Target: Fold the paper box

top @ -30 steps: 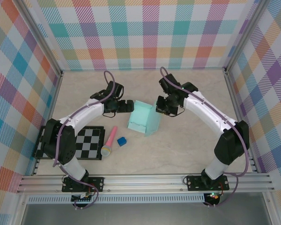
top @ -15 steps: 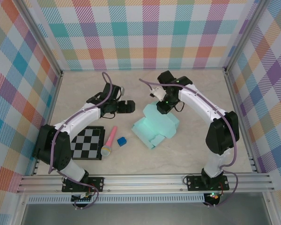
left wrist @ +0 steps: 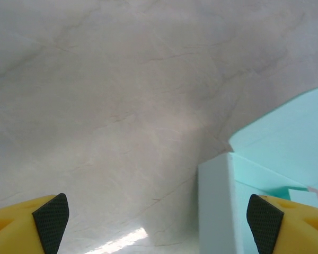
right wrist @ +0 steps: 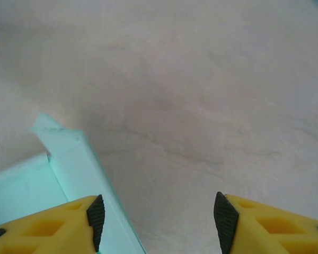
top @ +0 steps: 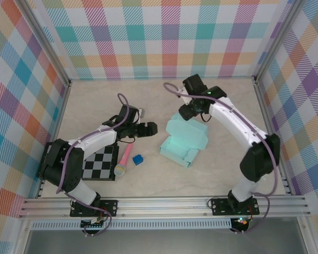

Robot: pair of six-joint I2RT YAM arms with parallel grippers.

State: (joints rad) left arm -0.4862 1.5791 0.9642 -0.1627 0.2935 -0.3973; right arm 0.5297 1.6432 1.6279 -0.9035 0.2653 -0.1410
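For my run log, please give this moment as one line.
box: partly folded, on table | left fingers: open, beside box | right fingers: open, at box edge | fold: unfinished

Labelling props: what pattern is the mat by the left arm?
The mat is black-and-white checkered; top view.

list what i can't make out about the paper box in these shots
- Top view: the far edge of the paper box is hidden under the right gripper. Which flaps are tucked is too small to tell.
- Left wrist view: the box runs off the right and bottom edges, beside the open left gripper.
- Right wrist view: the box runs off the left and bottom edges. Whether a finger touches it is unclear.
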